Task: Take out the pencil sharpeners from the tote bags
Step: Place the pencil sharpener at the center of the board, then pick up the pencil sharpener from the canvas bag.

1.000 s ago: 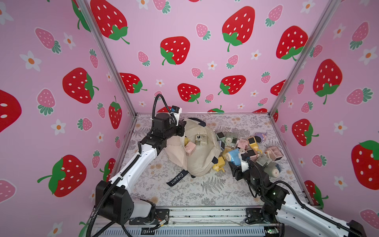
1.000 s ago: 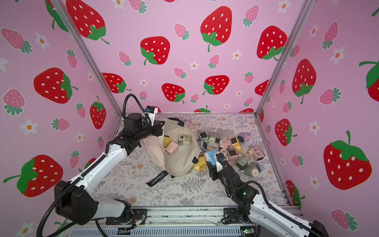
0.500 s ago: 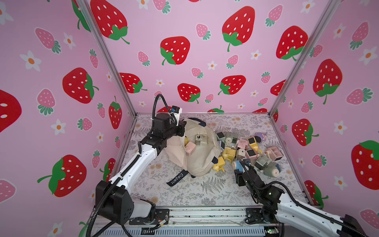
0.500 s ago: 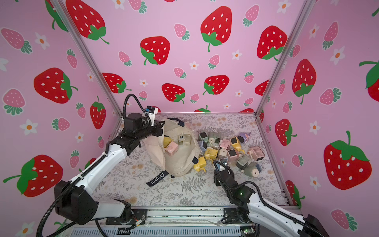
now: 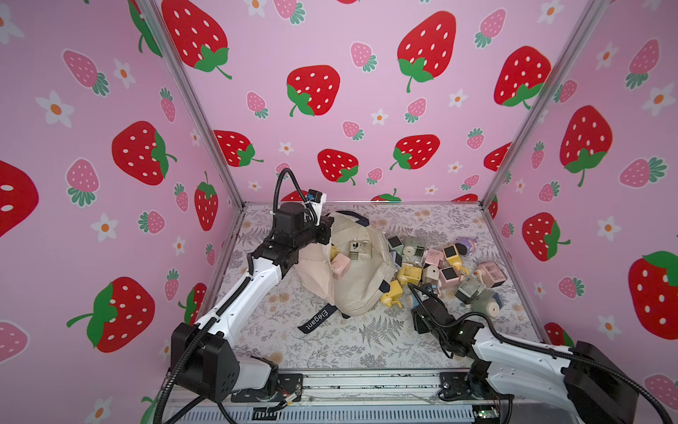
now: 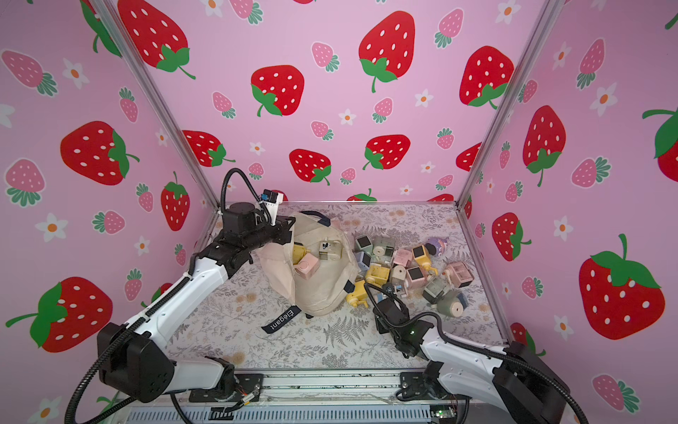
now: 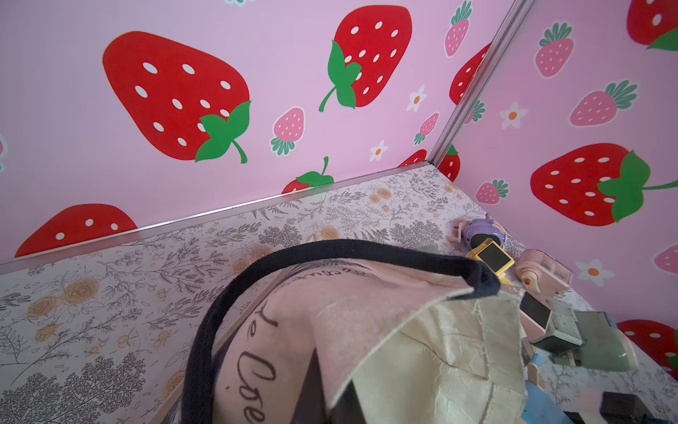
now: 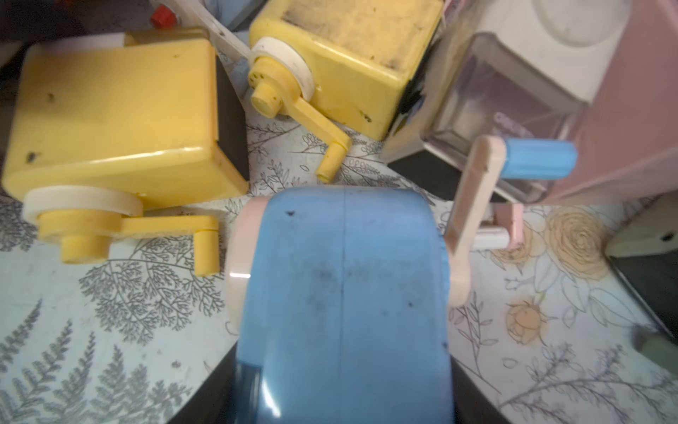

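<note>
The cream tote bag [image 5: 354, 293] [image 6: 323, 290] lies open mid-table. My left gripper [image 5: 327, 235] [image 7: 330, 398] is shut on its rim at the far left and holds the mouth up. Inside the bag sit a pink pencil sharpener [image 5: 340, 265], a sage one [image 5: 357, 249] and a yellow one [image 5: 333, 253]. My right gripper [image 5: 422, 295] [image 8: 341, 396] is shut on a blue pencil sharpener [image 8: 341, 286], low over the table beside the bag's right edge. Two yellow sharpeners [image 8: 121, 121] [image 8: 348, 55] lie just beyond it.
A pile of several sharpeners [image 5: 440, 264] [image 6: 407, 264] covers the right half of the table up to the right wall. The bag's black "Elegant" strap [image 5: 317, 319] trails toward the front. A navy handle [image 7: 330, 253] arches over the bag's far side.
My right gripper has carried the blue sharpener down and a little toward the front, next to the pile. The left arm and the bag have not moved.
</note>
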Action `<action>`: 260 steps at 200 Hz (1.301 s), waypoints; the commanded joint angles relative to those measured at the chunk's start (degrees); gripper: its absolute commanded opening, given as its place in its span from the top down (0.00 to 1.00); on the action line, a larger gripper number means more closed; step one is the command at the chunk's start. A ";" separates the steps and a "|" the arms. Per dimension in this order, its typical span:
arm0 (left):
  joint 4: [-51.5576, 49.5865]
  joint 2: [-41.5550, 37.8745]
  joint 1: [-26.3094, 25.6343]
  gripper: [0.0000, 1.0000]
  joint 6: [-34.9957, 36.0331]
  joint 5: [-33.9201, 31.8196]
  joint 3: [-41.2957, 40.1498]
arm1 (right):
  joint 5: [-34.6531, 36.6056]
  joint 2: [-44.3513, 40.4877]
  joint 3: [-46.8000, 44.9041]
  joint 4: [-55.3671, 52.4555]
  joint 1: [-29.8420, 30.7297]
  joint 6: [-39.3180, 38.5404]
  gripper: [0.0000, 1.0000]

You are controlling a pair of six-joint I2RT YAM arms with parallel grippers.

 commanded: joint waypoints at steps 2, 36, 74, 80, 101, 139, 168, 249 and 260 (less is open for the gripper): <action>1.84 -1.19 -0.35 1.00 0.92 0.07 2.73 | -2.15 3.49 2.28 5.28 -0.19 -0.94 0.54; 1.77 -1.11 -0.31 1.00 1.09 0.07 2.74 | -3.50 6.92 4.76 6.12 -0.19 -3.54 0.23; 1.78 -1.11 -0.34 1.00 1.17 -0.01 2.72 | -0.63 3.40 7.41 2.06 -0.19 -6.72 0.07; 1.77 -1.08 -0.31 1.00 1.17 -0.02 2.83 | 0.07 2.36 7.81 1.24 -0.19 -7.28 0.06; 1.76 -0.95 -0.34 1.00 1.13 -0.08 2.83 | 0.88 -1.83 9.18 -0.22 -0.18 -10.33 0.07; 1.77 -0.92 -0.35 1.00 1.09 0.00 2.89 | -9.87 -5.72 11.35 6.90 1.20 -16.47 0.13; 1.77 -0.92 -0.37 1.00 1.18 0.00 2.89 | -17.35 0.92 17.68 11.23 6.91 -23.10 0.15; 1.86 -0.92 -0.30 1.00 1.27 -0.02 2.83 | -18.82 29.35 33.82 17.95 10.31 -27.57 0.13; 1.78 -0.76 -0.35 1.00 1.31 -0.02 2.89 | -18.86 31.00 35.41 17.56 9.14 -26.65 0.13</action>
